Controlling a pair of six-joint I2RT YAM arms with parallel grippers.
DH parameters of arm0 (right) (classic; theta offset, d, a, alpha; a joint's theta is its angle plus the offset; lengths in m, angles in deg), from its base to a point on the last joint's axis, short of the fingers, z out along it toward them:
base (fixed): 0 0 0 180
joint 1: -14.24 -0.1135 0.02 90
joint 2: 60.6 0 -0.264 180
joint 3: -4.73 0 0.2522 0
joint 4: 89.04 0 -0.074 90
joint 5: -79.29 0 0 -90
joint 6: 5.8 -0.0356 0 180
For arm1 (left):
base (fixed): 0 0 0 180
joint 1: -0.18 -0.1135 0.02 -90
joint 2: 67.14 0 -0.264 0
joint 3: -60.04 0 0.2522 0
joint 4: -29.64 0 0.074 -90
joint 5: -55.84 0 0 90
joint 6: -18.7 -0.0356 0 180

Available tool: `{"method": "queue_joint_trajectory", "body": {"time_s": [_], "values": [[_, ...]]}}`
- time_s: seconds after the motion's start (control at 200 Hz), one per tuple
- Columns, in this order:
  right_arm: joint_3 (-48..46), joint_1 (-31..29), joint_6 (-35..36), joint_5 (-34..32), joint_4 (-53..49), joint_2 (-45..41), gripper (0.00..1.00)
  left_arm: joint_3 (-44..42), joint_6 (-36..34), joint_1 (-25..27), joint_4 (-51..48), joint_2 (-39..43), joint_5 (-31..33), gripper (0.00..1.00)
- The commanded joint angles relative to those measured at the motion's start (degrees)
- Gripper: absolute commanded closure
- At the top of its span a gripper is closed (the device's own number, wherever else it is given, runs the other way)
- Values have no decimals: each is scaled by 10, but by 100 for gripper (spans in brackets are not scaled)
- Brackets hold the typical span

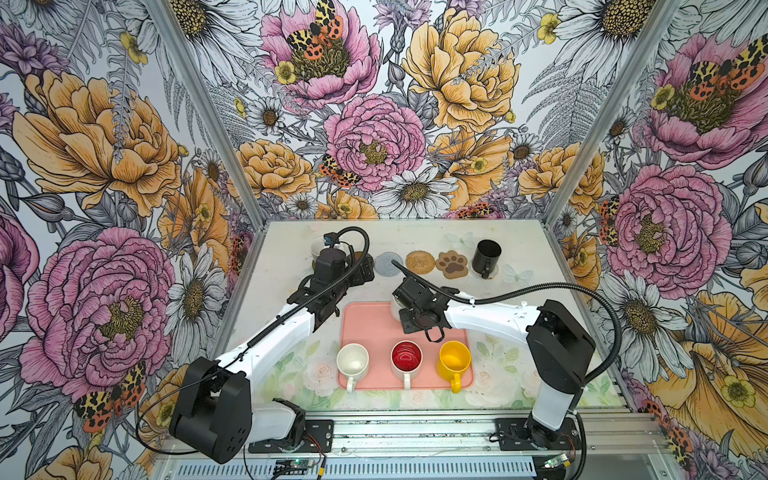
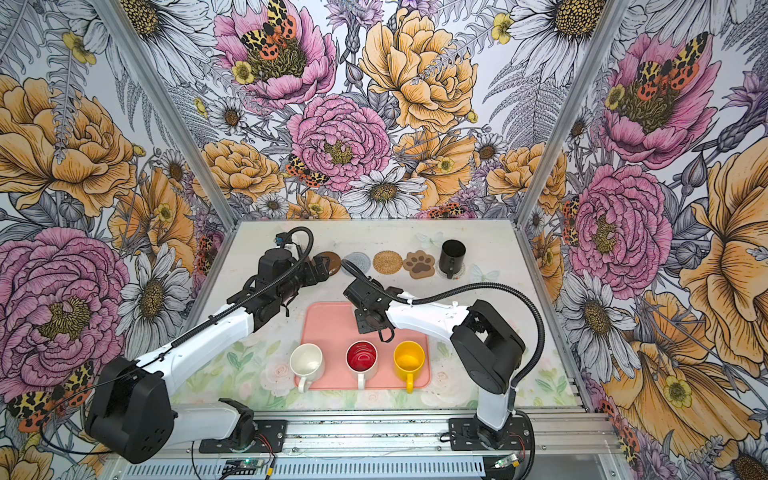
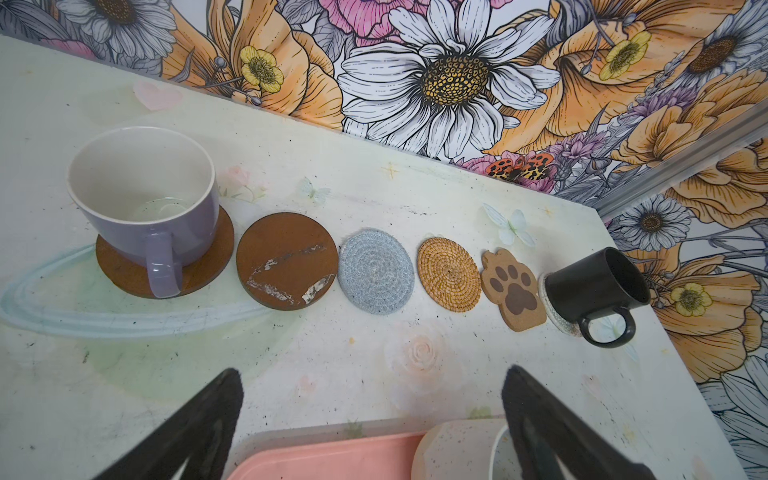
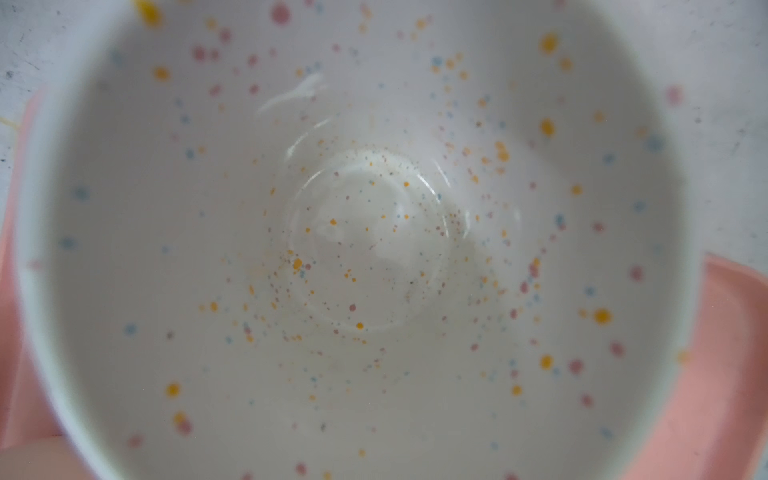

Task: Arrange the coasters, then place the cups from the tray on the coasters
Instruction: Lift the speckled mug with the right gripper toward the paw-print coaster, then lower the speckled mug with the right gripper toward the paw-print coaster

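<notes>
Six coasters lie in a row at the table's back. The lavender cup (image 3: 145, 199) stands on a brown disc (image 3: 124, 278), and the black cup (image 3: 594, 286) on the pale woven mat (image 3: 548, 309). The second brown disc (image 3: 286, 259), the grey-blue mat (image 3: 376, 272), the rattan mat (image 3: 449, 274) and the paw (image 3: 515, 291) are bare. My left gripper (image 3: 374, 415) hangs open and empty near that disc. My right gripper (image 1: 411, 301) is right over the speckled cup (image 4: 374, 232) at the far end of the pink tray (image 1: 365, 324), with its fingers hidden.
The plain white cup (image 1: 352, 362), the red-inside cup (image 1: 406, 357) and the yellow cup (image 1: 454, 359) stand along the tray's near edge, handles toward the front. Flowered walls close the table at the back and both sides. The left arm hides most of the lavender cup in both top views.
</notes>
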Motion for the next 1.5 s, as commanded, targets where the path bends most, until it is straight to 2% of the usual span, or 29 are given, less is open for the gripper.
{"method": "queue_joint_trajectory", "body": {"time_s": [0.0,0.24,0.51,1.056,1.496], "values": [[32,11,25,-48,24,-44,100,6,-1,-4,10,-4,-9,1],[43,34,59,-47,14,-65,100,4,-2,-5,9,-1,-5,1],[94,111,101,-36,-21,-62,100,4,-3,-5,9,-1,-5,1],[209,238,157,-3,-56,23,100,4,-3,-9,7,-1,-3,1],[277,284,170,0,-77,98,100,9,0,-12,8,-12,-9,1]]}}
